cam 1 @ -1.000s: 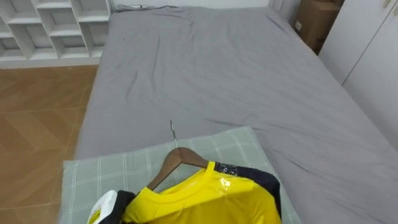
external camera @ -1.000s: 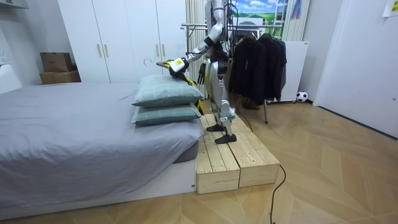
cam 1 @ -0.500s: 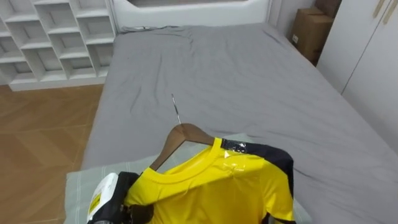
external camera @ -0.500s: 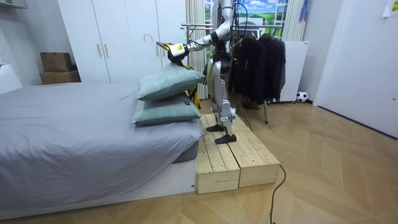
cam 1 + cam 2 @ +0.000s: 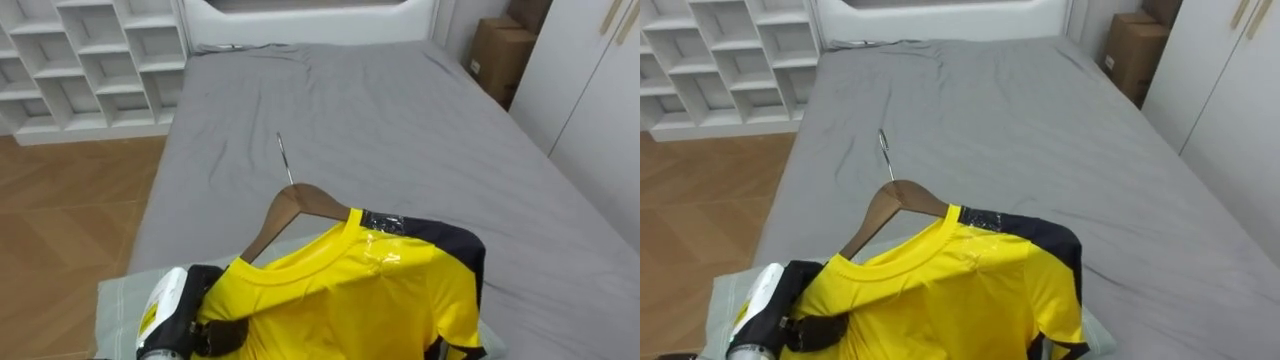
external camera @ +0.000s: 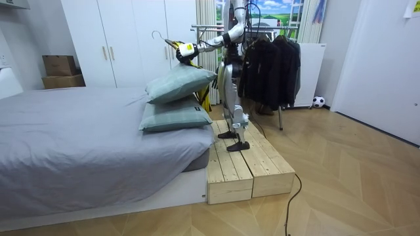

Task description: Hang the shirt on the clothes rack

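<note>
A yellow shirt (image 5: pixel 350 300) with dark sleeves hangs on a wooden hanger (image 5: pixel 300 205) whose metal hook (image 5: pixel 285 160) points away from me. My left hand (image 5: pixel 195 330) comes in from the lower left and is shut on the hanger's left arm, partly under the shirt's shoulder. In the room view the hand (image 6: pixel 189 52) holds the hanger and shirt (image 6: pixel 176 46) up above the stacked pillows (image 6: pixel 177 84). I stand on a wooden platform (image 6: pixel 249 164) at the bed's end, facing the bed.
The grey bed (image 5: pixel 400 130) stretches ahead, with a green checked pillow (image 5: pixel 120 300) just below my hand. White shelves (image 5: pixel 90 60) stand at the far left, a cardboard box (image 5: pixel 495 50) and white wardrobe (image 5: pixel 600 90) at the right. A clothes rack (image 6: pixel 272 65) with dark garments stands behind me.
My left hand has raised the hanger with the shirt off the top pillow and held it higher. The top pillow's near end has tipped up. The head camera tilted upward.
</note>
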Available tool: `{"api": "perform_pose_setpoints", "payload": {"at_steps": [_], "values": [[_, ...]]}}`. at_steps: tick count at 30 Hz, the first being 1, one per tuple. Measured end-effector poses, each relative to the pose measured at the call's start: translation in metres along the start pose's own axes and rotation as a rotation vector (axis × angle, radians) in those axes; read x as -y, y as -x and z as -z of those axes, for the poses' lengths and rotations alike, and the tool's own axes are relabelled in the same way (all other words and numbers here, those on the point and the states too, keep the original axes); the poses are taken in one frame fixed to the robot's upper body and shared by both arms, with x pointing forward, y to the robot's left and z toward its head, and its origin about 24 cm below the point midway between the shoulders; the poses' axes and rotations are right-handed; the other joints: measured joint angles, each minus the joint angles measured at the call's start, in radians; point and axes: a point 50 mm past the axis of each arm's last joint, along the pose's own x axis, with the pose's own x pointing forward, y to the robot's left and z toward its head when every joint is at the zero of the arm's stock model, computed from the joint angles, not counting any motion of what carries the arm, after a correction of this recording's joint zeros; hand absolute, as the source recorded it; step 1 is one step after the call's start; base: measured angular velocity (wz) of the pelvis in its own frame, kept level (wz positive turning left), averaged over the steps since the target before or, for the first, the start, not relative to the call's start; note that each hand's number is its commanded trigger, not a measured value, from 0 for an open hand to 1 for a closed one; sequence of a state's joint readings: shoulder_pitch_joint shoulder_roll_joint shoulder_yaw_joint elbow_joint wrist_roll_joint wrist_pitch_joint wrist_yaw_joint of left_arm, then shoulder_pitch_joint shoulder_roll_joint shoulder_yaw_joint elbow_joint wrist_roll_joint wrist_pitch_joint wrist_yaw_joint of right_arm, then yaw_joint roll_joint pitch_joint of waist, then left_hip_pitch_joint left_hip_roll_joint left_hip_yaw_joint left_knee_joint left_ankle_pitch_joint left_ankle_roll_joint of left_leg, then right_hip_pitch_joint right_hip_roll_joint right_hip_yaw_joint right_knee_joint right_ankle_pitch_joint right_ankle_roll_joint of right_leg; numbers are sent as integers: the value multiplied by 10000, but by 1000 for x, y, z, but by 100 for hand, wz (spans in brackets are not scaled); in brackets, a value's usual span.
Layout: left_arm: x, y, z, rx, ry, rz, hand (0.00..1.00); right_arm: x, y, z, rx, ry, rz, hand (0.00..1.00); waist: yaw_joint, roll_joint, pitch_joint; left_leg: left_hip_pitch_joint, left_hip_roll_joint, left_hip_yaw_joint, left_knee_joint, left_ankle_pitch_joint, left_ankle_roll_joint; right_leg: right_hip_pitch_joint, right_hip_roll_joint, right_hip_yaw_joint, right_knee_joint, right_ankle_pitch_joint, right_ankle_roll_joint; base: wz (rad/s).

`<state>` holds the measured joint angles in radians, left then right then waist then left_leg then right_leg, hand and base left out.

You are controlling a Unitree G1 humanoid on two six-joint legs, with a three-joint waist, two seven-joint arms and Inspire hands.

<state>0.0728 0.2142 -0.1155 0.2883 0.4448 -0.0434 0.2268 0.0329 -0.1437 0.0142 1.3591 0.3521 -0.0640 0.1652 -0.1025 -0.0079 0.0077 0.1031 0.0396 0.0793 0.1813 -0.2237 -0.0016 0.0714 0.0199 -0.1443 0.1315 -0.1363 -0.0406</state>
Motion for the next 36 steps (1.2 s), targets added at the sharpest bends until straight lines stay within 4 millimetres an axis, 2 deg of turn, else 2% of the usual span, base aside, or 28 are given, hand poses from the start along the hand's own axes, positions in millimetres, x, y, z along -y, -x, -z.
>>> {"api": "perform_pose_setpoints", "payload": {"at_steps": [17,26,31,34,36], "values": [[-8,-2,-3,118,-638,-276,100,4,1,6,-126,-198,345,0,5,57,4,26,4,14,-2,0,-1,10,20,51,23,0,0,0],[-13,-2,-11,465,-763,-594,100,15,4,12,-280,-308,1531,0,-32,75,2,-41,-1,-1,-1,0,-1,-47,12,43,22,-1,-1,0],[-39,-3,-37,1572,-201,-2509,100,27,8,19,-597,653,2620,0,-26,53,5,199,-2,60,-130,7,-8,118,58,99,15,-6,6,-3],[-51,-2,-40,1829,-270,-3112,100,39,11,15,-583,1237,3319,0,10,8,-2,458,-15,172,-201,6,-8,322,76,254,50,-120,33,-9],[-56,-2,-38,1816,-427,-3234,100,47,13,11,-546,1683,3819,0,44,-12,-45,499,-16,188,-205,6,-8,335,92,303,63,-130,33,-2]]}}
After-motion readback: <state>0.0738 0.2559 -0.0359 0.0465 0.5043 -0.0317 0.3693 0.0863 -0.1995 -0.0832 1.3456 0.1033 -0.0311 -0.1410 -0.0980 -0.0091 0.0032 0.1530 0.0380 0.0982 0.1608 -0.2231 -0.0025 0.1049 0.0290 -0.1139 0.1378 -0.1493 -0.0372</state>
